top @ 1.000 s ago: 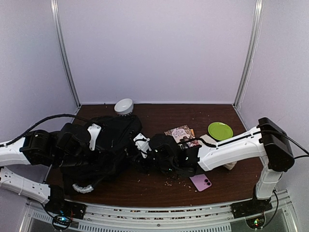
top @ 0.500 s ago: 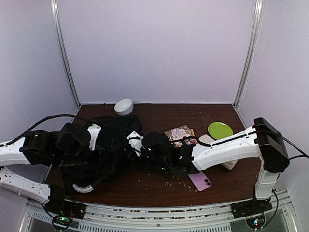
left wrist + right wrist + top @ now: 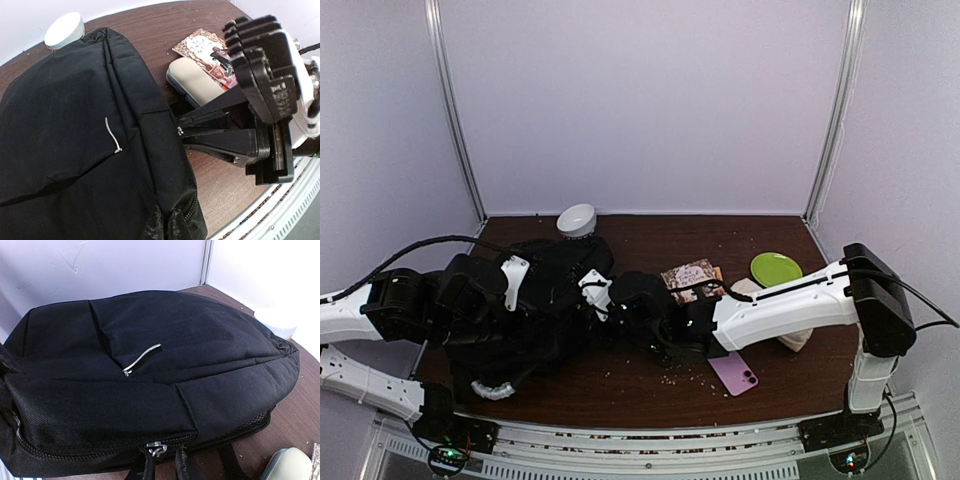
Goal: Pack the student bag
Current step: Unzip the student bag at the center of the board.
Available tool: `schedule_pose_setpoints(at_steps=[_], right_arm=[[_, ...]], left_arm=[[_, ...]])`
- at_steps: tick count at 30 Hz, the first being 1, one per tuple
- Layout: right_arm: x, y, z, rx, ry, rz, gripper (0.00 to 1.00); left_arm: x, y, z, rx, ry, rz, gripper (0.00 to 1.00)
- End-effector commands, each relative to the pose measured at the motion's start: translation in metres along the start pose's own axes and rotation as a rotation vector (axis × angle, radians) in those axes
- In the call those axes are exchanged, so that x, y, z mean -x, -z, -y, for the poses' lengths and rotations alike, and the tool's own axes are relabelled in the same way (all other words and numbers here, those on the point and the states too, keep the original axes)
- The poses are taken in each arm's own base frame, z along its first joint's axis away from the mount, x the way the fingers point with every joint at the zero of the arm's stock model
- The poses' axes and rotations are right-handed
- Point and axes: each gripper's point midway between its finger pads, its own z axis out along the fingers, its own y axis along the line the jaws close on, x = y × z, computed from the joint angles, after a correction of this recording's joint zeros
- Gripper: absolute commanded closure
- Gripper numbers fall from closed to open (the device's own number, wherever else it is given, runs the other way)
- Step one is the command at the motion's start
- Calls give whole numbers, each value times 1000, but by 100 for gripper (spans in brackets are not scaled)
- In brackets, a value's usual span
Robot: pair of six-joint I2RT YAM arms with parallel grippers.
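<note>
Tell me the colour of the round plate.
The plate is lime green; the top external view shows it best.

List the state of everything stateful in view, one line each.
student bag, lying flat, zip looks closed
right claw, set narrowly around the zip pull, grip unconfirmed
left claw, shut, contents hidden
phone, face down
green plate, empty
grey case, closed

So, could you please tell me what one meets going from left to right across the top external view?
large black fabric backpack → patterned brown paper booklet → round lime-green plate
</note>
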Motion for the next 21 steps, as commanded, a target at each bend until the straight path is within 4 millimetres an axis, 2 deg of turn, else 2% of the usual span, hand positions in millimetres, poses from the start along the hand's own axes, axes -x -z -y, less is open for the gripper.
schedule_pose_setpoints(at_steps=[1, 8, 15, 21], right_arm=[[8, 0, 4, -27, -16, 25, 88], [5, 3, 5, -30, -25, 22, 100], [3, 10, 3, -6, -5, 31, 100], [-1, 27, -8, 94, 14, 61, 100]], left_arm=[[35, 15, 13, -72, 67, 115, 100], [34, 13, 13, -67, 63, 114, 100], [32, 12, 10, -57, 66, 113, 100], [28, 7, 8, -32, 62, 103, 100]])
